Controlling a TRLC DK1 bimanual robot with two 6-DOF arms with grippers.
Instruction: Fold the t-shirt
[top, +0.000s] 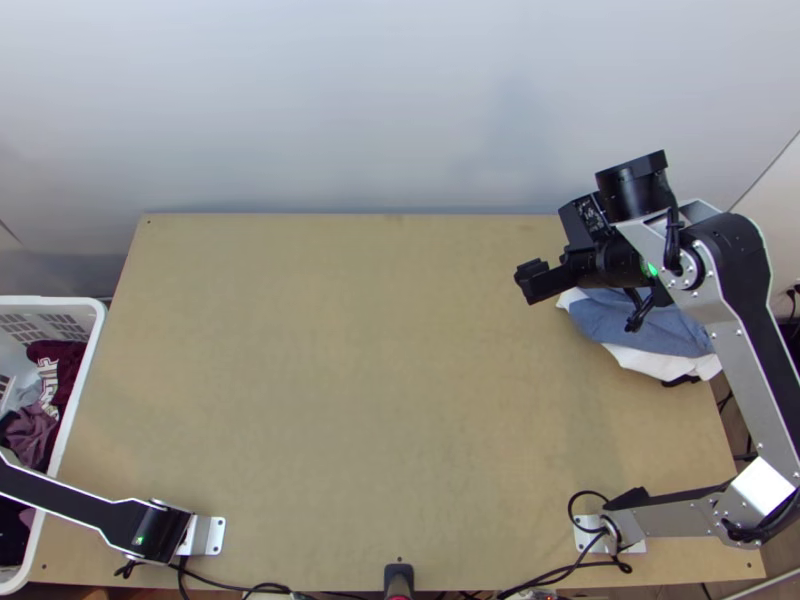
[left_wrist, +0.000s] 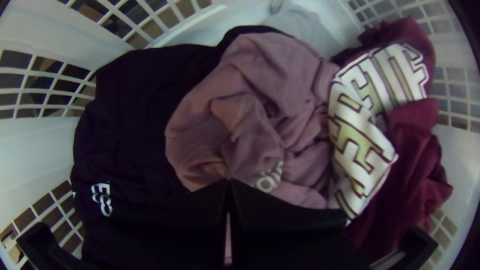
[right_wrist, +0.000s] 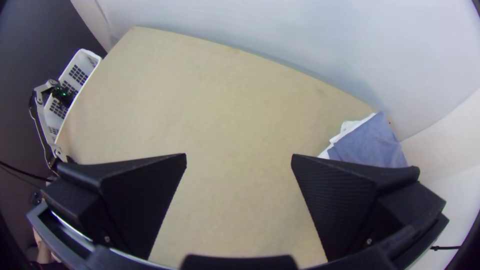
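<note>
Clothes (left_wrist: 250, 110) in bskt (top: 50, 300), L of tbl (top: 350, 380), cloths (top: 650, 328) on its R

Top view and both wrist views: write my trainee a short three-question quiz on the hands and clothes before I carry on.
1. True or false: the right hand has its fingers wide apart.
2. Which cloth lies over the white cloth at the right side of the table?
A) maroon
B) blue
C) pink
3. Fill in: the left hand is at the clothes in the white ____.

Key: 1 true; 2 B; 3 basket.
</note>
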